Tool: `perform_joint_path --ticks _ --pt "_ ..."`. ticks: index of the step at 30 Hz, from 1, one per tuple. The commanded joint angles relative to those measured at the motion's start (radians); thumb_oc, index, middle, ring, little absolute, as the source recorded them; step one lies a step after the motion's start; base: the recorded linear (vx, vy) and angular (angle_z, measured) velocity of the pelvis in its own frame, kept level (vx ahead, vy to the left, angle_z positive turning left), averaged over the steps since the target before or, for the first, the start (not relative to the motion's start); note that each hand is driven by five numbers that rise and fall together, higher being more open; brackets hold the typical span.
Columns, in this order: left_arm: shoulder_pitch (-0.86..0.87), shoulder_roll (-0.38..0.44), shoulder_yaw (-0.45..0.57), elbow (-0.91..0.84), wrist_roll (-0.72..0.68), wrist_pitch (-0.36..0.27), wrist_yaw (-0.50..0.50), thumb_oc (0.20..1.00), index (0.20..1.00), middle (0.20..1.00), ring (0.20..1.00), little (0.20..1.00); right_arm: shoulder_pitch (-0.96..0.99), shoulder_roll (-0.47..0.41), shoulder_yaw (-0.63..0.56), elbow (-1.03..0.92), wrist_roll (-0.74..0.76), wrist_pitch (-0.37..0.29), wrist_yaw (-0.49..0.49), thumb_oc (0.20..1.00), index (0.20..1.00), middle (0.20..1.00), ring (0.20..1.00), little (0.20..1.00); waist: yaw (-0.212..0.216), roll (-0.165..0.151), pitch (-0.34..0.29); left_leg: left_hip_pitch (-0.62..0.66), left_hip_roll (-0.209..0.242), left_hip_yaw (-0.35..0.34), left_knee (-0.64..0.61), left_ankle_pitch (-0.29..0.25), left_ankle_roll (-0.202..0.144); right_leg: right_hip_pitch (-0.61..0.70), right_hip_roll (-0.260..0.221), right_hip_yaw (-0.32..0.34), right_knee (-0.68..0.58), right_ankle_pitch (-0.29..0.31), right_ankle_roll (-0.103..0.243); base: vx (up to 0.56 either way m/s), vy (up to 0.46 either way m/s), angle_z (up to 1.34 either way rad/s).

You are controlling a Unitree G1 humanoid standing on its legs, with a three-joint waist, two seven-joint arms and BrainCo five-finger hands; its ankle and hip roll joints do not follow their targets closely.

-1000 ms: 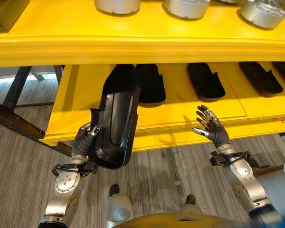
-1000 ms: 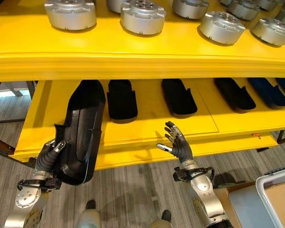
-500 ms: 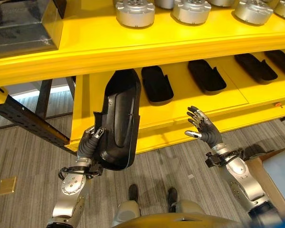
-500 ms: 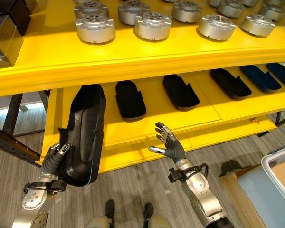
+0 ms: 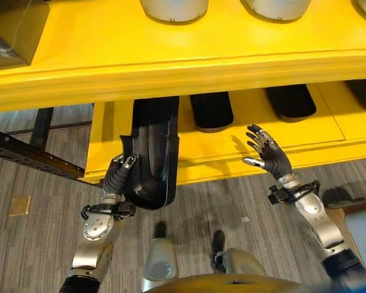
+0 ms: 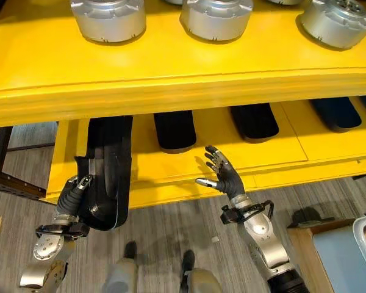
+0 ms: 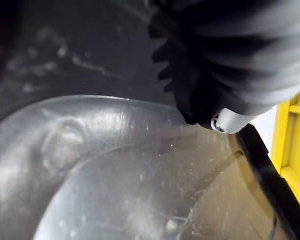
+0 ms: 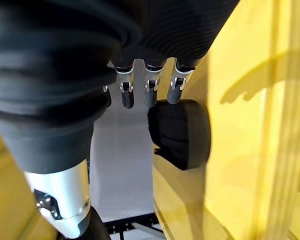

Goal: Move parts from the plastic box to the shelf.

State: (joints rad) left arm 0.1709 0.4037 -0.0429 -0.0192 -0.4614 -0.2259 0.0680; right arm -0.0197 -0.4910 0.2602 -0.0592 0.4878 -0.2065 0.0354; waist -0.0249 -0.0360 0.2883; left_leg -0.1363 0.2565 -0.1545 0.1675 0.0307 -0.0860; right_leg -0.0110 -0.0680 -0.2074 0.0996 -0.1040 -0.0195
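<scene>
**Long black part held at the lower shelf's front edge**

The long black part (image 5: 152,155) hangs lengthwise in the left hand (image 5: 118,176), its far end reaching in under the upper shelf (image 5: 183,58) and over the left end of the lower shelf (image 5: 256,143), its near, rounded end sticking out past that shelf's front edge above the wood-patterned floor (image 5: 43,232). It is a glossy moulded shell with a raised rib along its middle. The left hand grips it at the near left side, fingers curled round the part's edge and the thumb laid against its inner face; in the left wrist view the shiny dark surface of the part (image 7: 115,165) lies right against the hand's ribbed cover.

On the lower shelf, further back, lie other black parts of the same kind side by side: one (image 5: 211,110) just to the right of the held part, another (image 5: 291,101) further right, and a third (image 6: 335,113) near the right end. They lie apart from one another.

The right hand (image 5: 267,154) is raised in front of the lower shelf's front edge, palm turned to the left, fingers straight and spread, holding nothing and touching nothing.

On the upper shelf stand round silver metal parts (image 6: 108,18) in a row.
</scene>
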Motion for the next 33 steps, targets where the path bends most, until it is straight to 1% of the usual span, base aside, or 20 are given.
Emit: perform_joint_path --ticks 1,2,4,7,8,10,11,13,15,17,21,24,27,29,33 --pt "-0.068 -0.001 0.003 -0.085 -0.095 -0.084 -0.012 0.200 0.200 0.200 0.200 0.200 0.042 -0.004 -0.016 -0.052 0.024 -0.072 -0.014 1.000 1.000 1.000 1.000 1.000 -0.003 0.028 -0.062 0.033 0.008 0.062 -0.093 0.010 -0.028 -0.127 -0.103 0.041 0.159 0.050 0.112 -0.06 0.460 0.08" --pt "-0.127 -0.010 -0.023 -0.051 -0.112 -0.093 0.005 0.200 0.200 0.200 0.200 0.200 0.044 0.011 -0.021 -0.041 0.039 -0.079 -0.030 1.000 1.000 1.000 1.000 1.000 -0.011 0.024 -0.048 0.017 -0.019 0.083 -0.061 -0.012 -0.030 -0.122 -0.133 0.036 0.149 0.071 0.127 -0.05 0.440 0.48" --pt "-0.204 -0.004 -0.035 -0.003 -0.117 -0.102 0.035 0.200 0.200 0.200 0.200 0.200 0.021 0.020 0.002 -0.041 0.042 -0.070 -0.027 1.000 1.000 1.000 1.000 1.000 -0.015 0.003 -0.043 0.006 -0.056 0.108 0.001 -0.068 -0.025 -0.123 -0.162 0.072 0.120 0.102 0.150 -0.03 0.292 0.37" --pt "-0.256 -0.007 -0.051 0.028 -0.120 -0.100 0.056 0.200 0.200 0.200 0.200 0.200 0.013 0.025 0.013 -0.042 0.036 -0.060 -0.027 1.000 1.000 1.000 1.000 1.000 -0.022 -0.014 -0.048 -0.007 -0.074 0.125 0.046 -0.098 -0.022 -0.128 -0.179 0.088 0.118 0.109 0.159 0.00 0.136 -0.25" --pt "-0.290 -0.002 -0.056 0.052 -0.117 -0.100 0.073 0.200 0.200 0.200 0.200 0.200 0.006 0.027 0.023 -0.043 0.036 -0.053 -0.025 1.000 1.000 1.000 1.000 1.000 -0.026 -0.022 -0.053 -0.016 -0.080 0.134 0.073 -0.117 -0.017 -0.132 -0.184 0.104 0.120 0.111 0.163 0.01 0.107 -0.15" --pt "-0.345 -0.001 -0.058 0.059 -0.124 -0.102 0.107 0.200 0.200 0.200 0.200 0.200 -0.007 0.023 0.034 -0.055 0.021 -0.046 -0.030 1.000 1.000 1.000 1.000 1.000 -0.033 -0.030 -0.058 -0.035 -0.083 0.141 0.109 -0.131 -0.017 -0.142 -0.189 0.115 0.131 0.108 0.168 -0.01 0.070 -0.09" --pt "-0.347 -0.001 -0.058 0.060 -0.124 -0.102 0.107 0.200 0.200 0.200 0.200 0.200 -0.008 0.023 0.034 -0.055 0.021 -0.045 -0.030 1.000 1.000 1.000 1.000 1.000 -0.032 -0.029 -0.058 -0.038 -0.083 0.141 0.113 -0.133 -0.016 -0.145 -0.189 0.115 0.132 0.108 0.168 -0.02 0.049 -0.06" --pt "-0.413 0.004 -0.053 0.078 -0.123 -0.106 0.147 0.200 0.200 0.200 0.200 0.200 -0.029 0.024 0.051 -0.055 0.024 -0.040 -0.033 1.000 1.000 1.000 1.000 1.000 -0.038 -0.038 -0.060 -0.062 -0.083 0.144 0.157 -0.150 -0.017 -0.164 -0.191 0.128 0.156 0.104 0.172 -0.03 0.039 -0.04" --pt "-0.488 0.013 -0.066 0.105 -0.116 -0.111 0.185 0.200 0.200 0.200 0.200 0.200 -0.053 0.023 0.069 -0.056 0.028 -0.035 -0.039 1.000 1.000 1.000 1.000 1.000 -0.044 -0.042 -0.059 -0.081 -0.079 0.146 0.194 -0.162 -0.017 -0.185 -0.192 0.139 0.183 0.098 0.176 -0.04 0.027 -0.12" --pt "-0.553 0.015 -0.088 0.136 -0.145 -0.111 0.201 0.200 0.200 0.200 0.200 0.200 -0.071 0.023 0.085 -0.060 0.034 -0.033 -0.044 1.000 1.000 1.000 1.000 1.000 -0.051 -0.043 -0.060 -0.096 -0.077 0.145 0.219 -0.175 -0.016 -0.201 -0.190 0.150 0.205 0.090 0.178 -0.04 0.025 -0.17" --pt "-0.760 0.014 -0.146 0.256 -0.166 -0.115 0.270 0.200 0.200 0.200 0.200 0.200 -0.120 0.020 0.143 -0.064 0.041 -0.024 -0.044 1.000 1.000 1.000 1.000 1.000 -0.070 -0.043 -0.052 -0.146 -0.070 0.144 0.303 -0.204 -0.017 -0.260 -0.186 0.178 0.278 0.065 0.172 -0.08 0.029 -0.18" --pt "-0.836 0.011 -0.158 0.307 -0.184 -0.116 0.300 0.200 0.200 0.200 0.200 0.200 -0.129 0.012 0.167 -0.077 0.049 -0.022 -0.039 1.000 1.000 1.000 1.000 1.000 -0.081 -0.043 -0.050 -0.180 -0.063 0.140 0.342 -0.215 -0.018 -0.296 -0.181 0.188 0.312 0.054 0.169 -0.09 0.003 -0.16" --pt "-0.944 0.037 -0.134 0.414 -0.230 -0.121 0.347 0.200 0.200 0.200 0.200 0.200 -0.107 -0.016 0.173 -0.150 0.083 -0.027 -0.016 1.000 1.000 1.000 1.000 1.000 -0.097 -0.045 -0.055 -0.238 -0.044 0.128 0.395 -0.229 -0.017 -0.358 -0.164 0.199 0.373 0.033 0.162 -0.09 -0.029 -0.08" --pt "-0.975 0.056 -0.116 0.471 -0.250 -0.121 0.359 0.200 0.200 0.200 0.200 0.200 -0.088 -0.028 0.165 -0.184 0.097 -0.032 -0.008 1.000 1.000 1.000 1.000 1.000 -0.104 -0.045 -0.059 -0.263 -0.041 0.126 0.414 -0.234 -0.018 -0.379 -0.159 0.200 0.388 0.029 0.161 -0.05 -0.032 -0.13" --pt "-1.008 0.100 -0.092 0.530 -0.255 -0.120 0.376 0.200 0.200 0.200 0.200 0.200 -0.058 -0.046 0.141 -0.228 0.113 -0.045 0.004 1.000 1.000 1.000 1.000 1.000 -0.111 -0.041 -0.066 -0.307 -0.039 0.114 0.434 -0.235 -0.019 -0.422 -0.152 0.197 0.413 0.024 0.161 -0.04 -0.025 -0.08"
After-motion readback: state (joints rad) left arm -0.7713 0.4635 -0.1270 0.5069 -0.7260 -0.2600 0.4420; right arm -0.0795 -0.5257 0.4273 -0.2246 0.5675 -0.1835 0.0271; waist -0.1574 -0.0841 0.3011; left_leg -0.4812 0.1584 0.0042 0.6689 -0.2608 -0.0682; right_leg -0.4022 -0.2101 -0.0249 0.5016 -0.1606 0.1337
